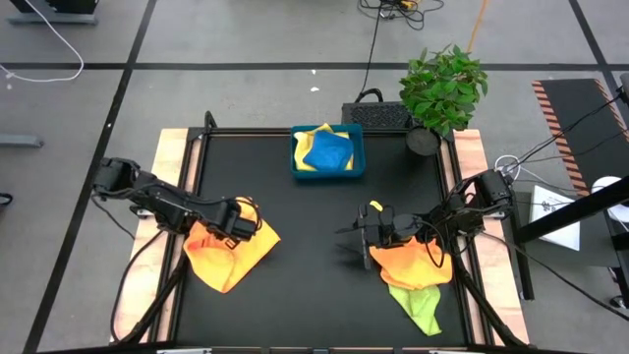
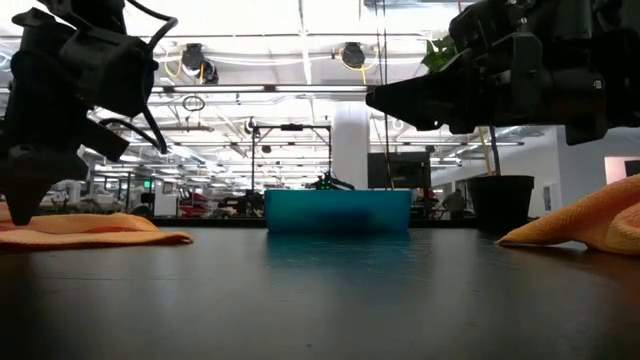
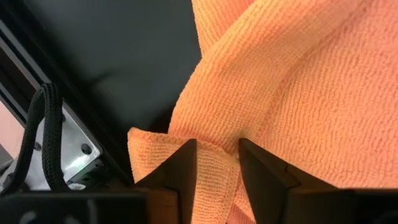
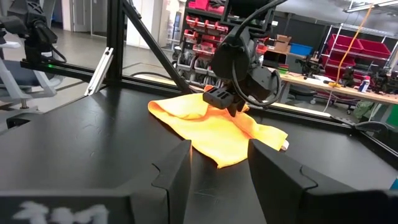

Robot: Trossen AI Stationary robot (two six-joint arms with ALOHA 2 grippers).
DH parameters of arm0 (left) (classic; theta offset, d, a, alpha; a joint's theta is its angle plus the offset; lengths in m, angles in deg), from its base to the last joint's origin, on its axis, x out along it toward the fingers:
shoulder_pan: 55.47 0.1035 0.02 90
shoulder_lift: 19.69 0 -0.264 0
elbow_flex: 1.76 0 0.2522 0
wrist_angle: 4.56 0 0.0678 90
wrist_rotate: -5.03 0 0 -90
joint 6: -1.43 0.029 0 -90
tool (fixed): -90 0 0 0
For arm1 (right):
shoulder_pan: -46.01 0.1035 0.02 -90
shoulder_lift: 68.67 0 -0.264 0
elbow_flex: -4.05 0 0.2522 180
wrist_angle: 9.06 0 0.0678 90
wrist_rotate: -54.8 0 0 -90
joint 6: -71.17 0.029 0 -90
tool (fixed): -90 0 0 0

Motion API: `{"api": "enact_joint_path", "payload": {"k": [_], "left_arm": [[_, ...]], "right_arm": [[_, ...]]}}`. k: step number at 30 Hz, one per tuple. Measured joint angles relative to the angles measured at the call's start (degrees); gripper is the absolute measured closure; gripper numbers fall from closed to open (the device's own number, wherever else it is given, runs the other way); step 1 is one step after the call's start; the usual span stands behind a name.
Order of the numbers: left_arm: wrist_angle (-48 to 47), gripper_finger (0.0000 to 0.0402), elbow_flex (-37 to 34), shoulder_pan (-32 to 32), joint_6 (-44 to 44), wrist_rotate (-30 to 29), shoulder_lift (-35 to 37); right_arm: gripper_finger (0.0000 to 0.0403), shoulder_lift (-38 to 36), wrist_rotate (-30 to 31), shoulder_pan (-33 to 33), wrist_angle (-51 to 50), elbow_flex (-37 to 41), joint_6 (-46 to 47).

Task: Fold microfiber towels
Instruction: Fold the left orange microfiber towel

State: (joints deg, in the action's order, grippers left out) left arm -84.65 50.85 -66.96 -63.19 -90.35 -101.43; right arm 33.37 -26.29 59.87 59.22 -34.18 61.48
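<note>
From above, my left gripper (image 1: 239, 220) sits low over the crumpled orange microfiber towel (image 1: 231, 252) on the left side of the black tabletop (image 1: 305, 256), while my right gripper (image 1: 356, 234) hangs just beside a second orange microfiber towel (image 1: 410, 264) that lies over a lime green microfiber towel (image 1: 421, 305) on the right; a blue and a pale yellow towel rest in the rigid blue rectangular tray (image 1: 327, 172) at the far edge, near a potted green plant (image 1: 442, 88). Level with the table, my left arm comes down onto the flat orange cloth while my right gripper hovers clear of the surface, fingers apart. Through my left wrist, my two dark fingers (image 3: 180, 171) stand apart over a ridge of orange cloth beside a folded corner. Through my right wrist, my fingers (image 4: 174, 174) stand spread with nothing between them, looking across at the left arm's work. I judge I am at the grasp that starts a fold on the left towel; next I should pinch this edge, lift it and carry it across to the opposite edge without dragging the rest.
</note>
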Motion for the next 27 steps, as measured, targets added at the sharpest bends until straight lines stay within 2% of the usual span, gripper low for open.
{"api": "enact_joint_path", "payload": {"k": [3, 6, 8, 12, 18, 27], "left_arm": [[0.0, 0.0321, -0.1, -0.2, 0.9, 1.0, -1.3], [-0.1, 0.0374, -0.1, -0.2, 2.5, 2.6, -3.4], [-0.3, 0.0393, -0.1, 0.0, 3.7, 3.5, -4.2], [-2.0, 0.0398, 1.7, 0.0, 5.6, 4.3, -4.2], [-8.4, 0.0400, 11.7, -1.0, 9.1, 0.0, -3.7], [-10.1, 0.0401, 27.5, -5.4, 17.3, -8.0, -3.7]], "right_arm": [[0.0255, 0.0, 0.0, 0.0, 0.0, 0.0, 0.0], [0.0255, 0.0, 0.0, 0.0, 0.0, 0.0, 0.0], [0.0255, 0.0, 0.0, 0.0, 0.0, 0.0, 0.2], [0.0255, 0.0, 0.0, 0.0, 0.5, 0.0, 0.5], [0.0255, 0.0, -0.1, 0.1, -0.1, -2.2, -0.9], [0.0255, 0.0, -1.5, -0.5, -19.6, -13.3, -5.4]]}}
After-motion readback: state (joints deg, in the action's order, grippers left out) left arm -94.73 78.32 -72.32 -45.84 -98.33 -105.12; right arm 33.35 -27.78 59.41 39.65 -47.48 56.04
